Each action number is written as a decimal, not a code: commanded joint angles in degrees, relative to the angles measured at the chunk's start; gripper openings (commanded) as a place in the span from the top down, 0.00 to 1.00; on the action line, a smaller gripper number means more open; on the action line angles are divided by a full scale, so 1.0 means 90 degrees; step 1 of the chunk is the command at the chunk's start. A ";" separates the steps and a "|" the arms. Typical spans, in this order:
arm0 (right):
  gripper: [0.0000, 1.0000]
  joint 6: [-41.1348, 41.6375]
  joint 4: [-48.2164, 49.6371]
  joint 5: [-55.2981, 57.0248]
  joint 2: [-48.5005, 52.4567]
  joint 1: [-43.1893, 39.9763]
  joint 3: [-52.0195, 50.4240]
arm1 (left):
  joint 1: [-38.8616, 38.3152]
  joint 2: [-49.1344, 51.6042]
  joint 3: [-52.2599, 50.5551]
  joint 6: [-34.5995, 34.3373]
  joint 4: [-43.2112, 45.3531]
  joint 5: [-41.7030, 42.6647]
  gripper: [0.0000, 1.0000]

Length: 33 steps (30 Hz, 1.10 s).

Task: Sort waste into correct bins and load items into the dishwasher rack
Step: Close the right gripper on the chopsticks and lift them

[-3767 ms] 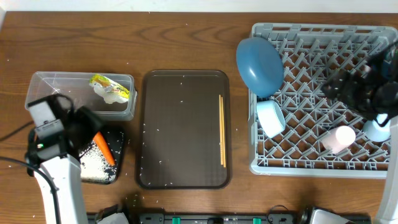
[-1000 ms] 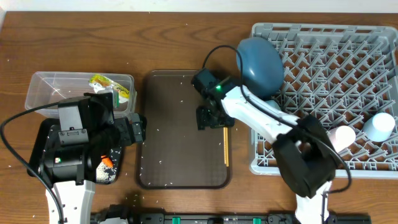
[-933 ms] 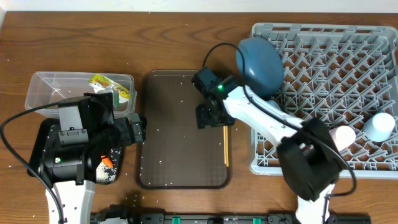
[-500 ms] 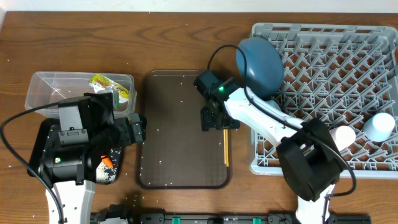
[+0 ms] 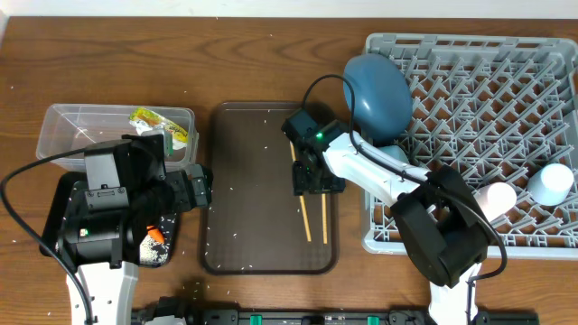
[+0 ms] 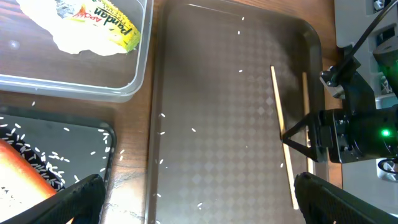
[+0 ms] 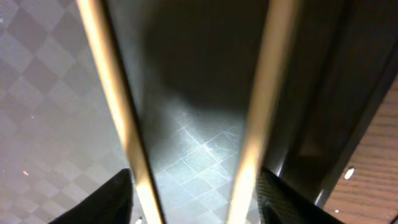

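The chopsticks [image 5: 305, 221] are lying splayed apart on the right side of the brown serving tray [image 5: 244, 208]. The left stick is slanting across the tray floor and the right one is running close along the right rim. The right gripper [image 5: 313, 177] is reaching down over them with its jaws spread, one stick sitting just inside each finger; whether the fingers are touching the sticks cannot be told. The left gripper [image 6: 198, 193] is hanging wide open with nothing in it, near the serving tray's left edge. A carrot [image 5: 155, 236] is lying in the black tray [image 5: 63, 194], and a yellow-green packet [image 5: 163, 126] is sitting in the clear tub [image 5: 54, 122]. The blue plate [image 5: 375, 95], pink cup [image 5: 495, 197] and light blue cup [image 5: 551, 183] are sitting in the grey rack [image 5: 470, 244].
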 commanded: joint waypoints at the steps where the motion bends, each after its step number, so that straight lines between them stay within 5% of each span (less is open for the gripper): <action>1: 0.50 -0.0029 0.0024 -0.0024 0.0066 -0.0019 -0.0041 | 0.0032 -0.0012 0.0146 0.0063 0.0000 -0.0078 0.02; 13: 0.40 -0.0612 0.0044 -0.0104 -0.0590 0.0066 0.0012 | 0.0032 -0.0012 0.0146 0.0063 0.0000 -0.0080 0.02; 29: 0.61 0.0585 0.0231 0.0022 0.0243 0.0345 0.0007 | 0.0032 -0.0012 0.0146 0.0063 -0.0002 -0.0078 0.02; 31: 0.66 0.0571 0.0308 0.0022 0.0257 0.0340 0.0007 | 0.0032 -0.0012 0.0146 0.0063 0.0000 -0.0078 0.02; 33: 0.85 0.0328 0.0420 -0.0012 0.0243 0.0340 0.0010 | 0.0032 -0.0012 0.0146 0.0063 -0.0002 -0.0078 0.02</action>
